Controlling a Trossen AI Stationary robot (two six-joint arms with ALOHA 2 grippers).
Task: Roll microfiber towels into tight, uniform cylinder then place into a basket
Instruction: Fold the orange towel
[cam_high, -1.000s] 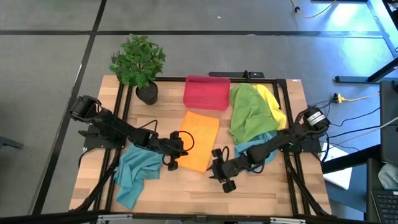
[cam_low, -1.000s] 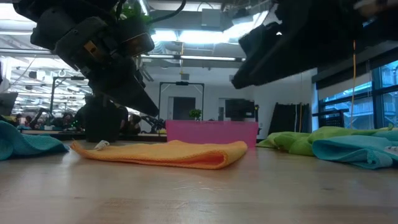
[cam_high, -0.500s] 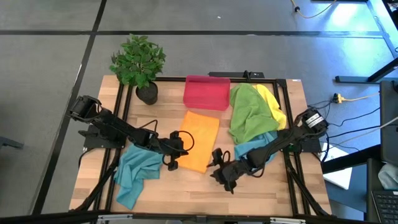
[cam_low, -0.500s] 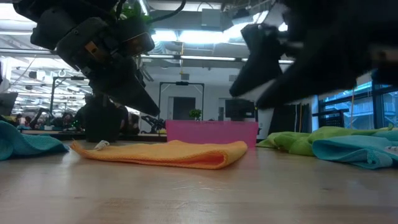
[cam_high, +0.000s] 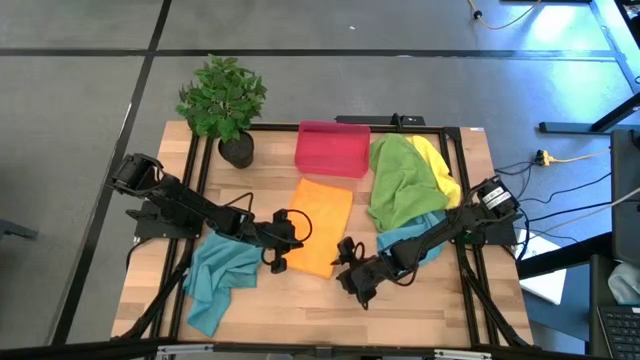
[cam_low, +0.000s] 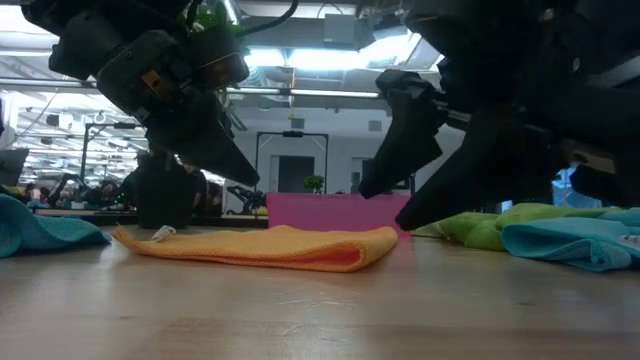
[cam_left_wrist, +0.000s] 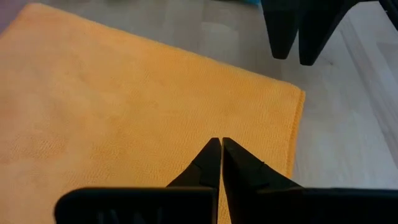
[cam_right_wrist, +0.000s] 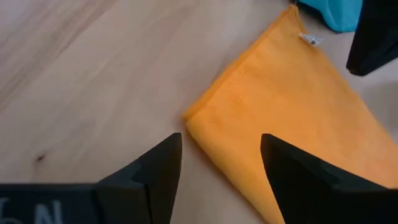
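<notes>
The folded orange towel (cam_high: 321, 227) lies flat mid-table, just in front of the basket (cam_high: 332, 148). The left gripper (cam_high: 279, 262), jaws together, is poised at its near-left corner; the right gripper (cam_high: 352, 283), jaws apart, is aimed at the near-right corner. If only one layer is caught, the fold could be pulled open and a loose, uneven roll started.

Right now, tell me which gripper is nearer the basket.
Left. The left gripper sits over the orange towel's near-left edge; the right gripper hangs farther from the basket, off the towel's near-right corner.
</notes>
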